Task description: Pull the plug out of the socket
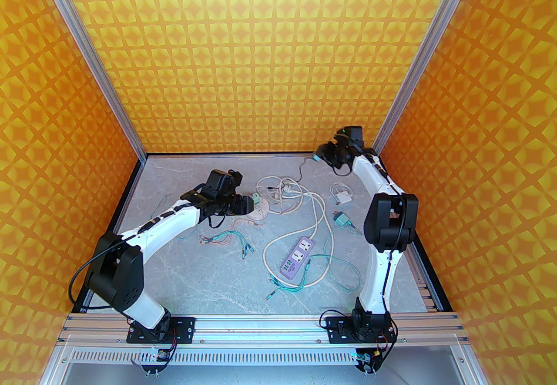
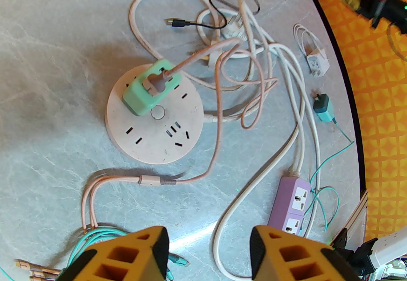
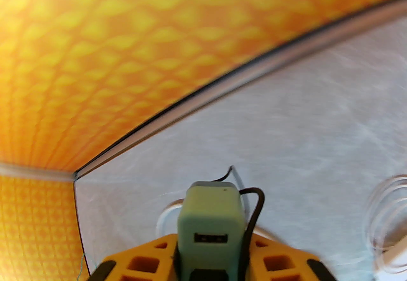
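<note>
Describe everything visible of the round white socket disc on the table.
The round socket is a flat, pale, plastic-looking disc lying on the grey marbled table. Its slightly scuffed top carries several slot outlets, small USB-like ports and a ring button at the centre. A mint-green plug sits plugged in near its far rim, a pink cable leaving it. A pale cord exits its right edge.

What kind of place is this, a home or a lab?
Likely a robot test cell: two arms bolted to an aluminium rail, orange patterned walls boxing in the table, and a round socket and purple power strip laid out as practice props.
</note>
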Robot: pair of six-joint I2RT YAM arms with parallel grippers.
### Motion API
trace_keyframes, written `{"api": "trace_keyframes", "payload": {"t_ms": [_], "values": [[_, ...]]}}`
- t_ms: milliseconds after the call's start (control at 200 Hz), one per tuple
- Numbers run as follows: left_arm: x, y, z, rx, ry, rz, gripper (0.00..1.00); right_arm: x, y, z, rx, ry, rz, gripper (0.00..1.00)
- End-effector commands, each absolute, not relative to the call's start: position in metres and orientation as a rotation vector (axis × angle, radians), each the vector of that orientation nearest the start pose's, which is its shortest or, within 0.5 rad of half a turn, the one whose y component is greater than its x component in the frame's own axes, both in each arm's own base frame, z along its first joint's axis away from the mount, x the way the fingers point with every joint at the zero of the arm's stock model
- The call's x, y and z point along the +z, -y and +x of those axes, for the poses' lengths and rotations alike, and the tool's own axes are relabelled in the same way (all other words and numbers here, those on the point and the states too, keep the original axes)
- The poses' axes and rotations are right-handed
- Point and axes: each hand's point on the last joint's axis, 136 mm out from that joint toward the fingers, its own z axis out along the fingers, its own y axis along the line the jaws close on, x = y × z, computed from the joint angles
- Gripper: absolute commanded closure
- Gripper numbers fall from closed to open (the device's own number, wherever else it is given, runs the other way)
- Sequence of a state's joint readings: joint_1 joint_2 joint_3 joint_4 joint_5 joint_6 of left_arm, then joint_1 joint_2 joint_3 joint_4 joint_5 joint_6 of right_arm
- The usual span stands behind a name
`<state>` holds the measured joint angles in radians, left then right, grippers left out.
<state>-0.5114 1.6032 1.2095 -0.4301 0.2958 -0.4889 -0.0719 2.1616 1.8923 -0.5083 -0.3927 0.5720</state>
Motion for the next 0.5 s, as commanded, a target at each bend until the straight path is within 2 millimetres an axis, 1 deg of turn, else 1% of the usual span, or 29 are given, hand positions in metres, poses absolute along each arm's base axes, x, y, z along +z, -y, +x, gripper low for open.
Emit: {"api": "trace_keyframes", "payload": {"t_ms": [0, 50, 105, 170, 245, 340, 445, 495], "values": [[0.162, 0.251, 0.354, -0.757, -2.524, 0.169, 0.52, 0.131, -0.025, 0.59, 0.729, -2.381, 0.571, 0.66], [0.162, 0.251, 0.353, -0.756, -2.523, 0.168, 0.52, 0.12, -0.025, 0.589, 0.724, -2.404, 0.574, 0.66], [0.16, 0.249, 0.354, -0.749, -2.527, 0.164, 0.52, 0.114, -0.025, 0.587, 0.712, -2.417, 0.575, 0.66], [0.158, 0.249, 0.353, -0.749, -2.53, 0.161, 0.52, 0.103, -0.026, 0.586, 0.721, -2.443, 0.572, 0.63], [0.155, 0.25, 0.353, -0.747, -2.535, 0.158, 0.52, 0.091, -0.03, 0.585, 0.741, -2.481, 0.563, 0.63], [0.155, 0.25, 0.354, -0.743, -2.537, 0.159, 0.52, 0.077, -0.029, 0.581, 0.725, -2.526, 0.569, 0.62], [0.156, 0.248, 0.355, -0.73, -2.535, 0.158, 0.52, 0.068, -0.024, 0.576, 0.668, -2.558, 0.56, 0.55], [0.157, 0.247, 0.355, -0.723, -2.532, 0.155, 0.52, 0.068, -0.019, 0.575, 0.629, -2.57, 0.557, 0.54]]}}
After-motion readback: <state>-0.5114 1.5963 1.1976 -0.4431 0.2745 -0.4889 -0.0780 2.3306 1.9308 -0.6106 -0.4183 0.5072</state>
